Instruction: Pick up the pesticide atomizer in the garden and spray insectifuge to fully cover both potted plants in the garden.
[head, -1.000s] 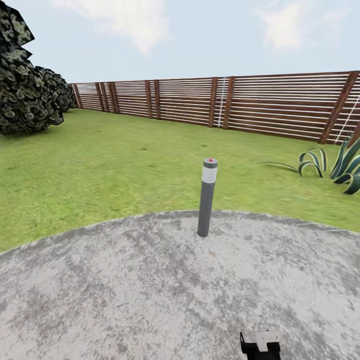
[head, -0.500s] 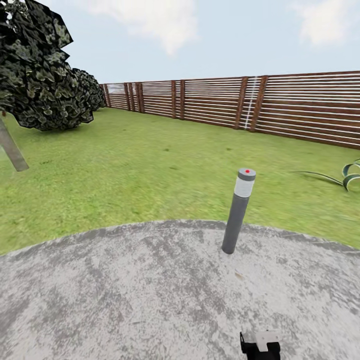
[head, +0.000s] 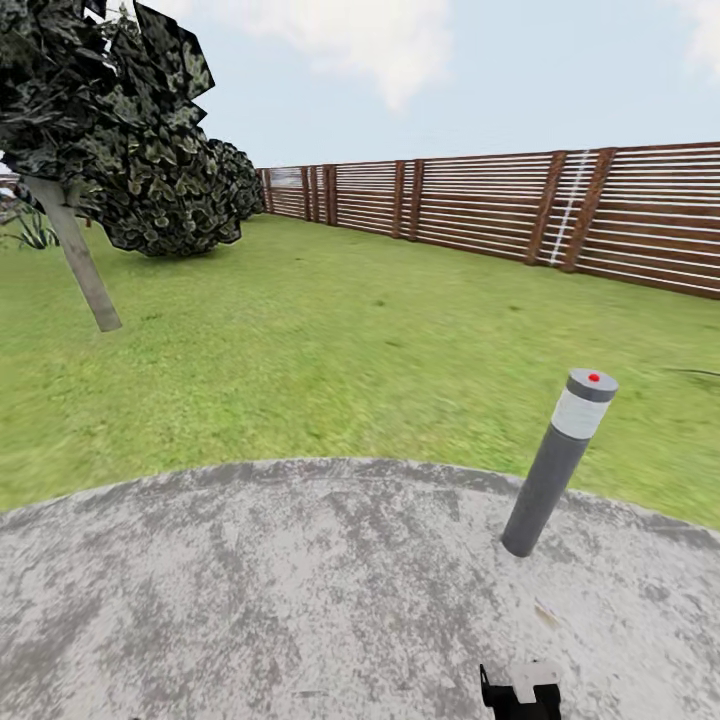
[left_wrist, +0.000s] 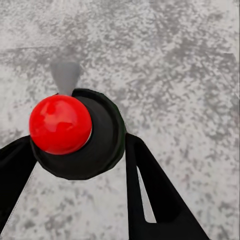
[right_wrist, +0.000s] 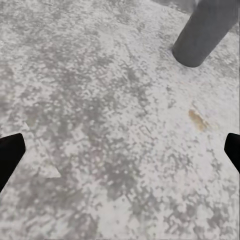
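Our left gripper (left_wrist: 80, 150) is closed around a dark round object with a red cap, black fingers (left_wrist: 155, 195) either side. Our right gripper (right_wrist: 120, 152) points down, fingertips (right_wrist: 10, 155) spread wide apart, holding nothing. Right wrist end (head: 520, 690) low in head view.

grey bollard (head: 558, 462) standing right on patio (head: 250, 590), open stone elsewhere

1. A grey bollard light (head: 558, 463) with a red dot on top stands tilted near the patio edge.
2. A dark-leaved tree (head: 95, 120) with a pale leaning trunk rises over the grass.
3. Clouds (head: 370, 30) drift above.
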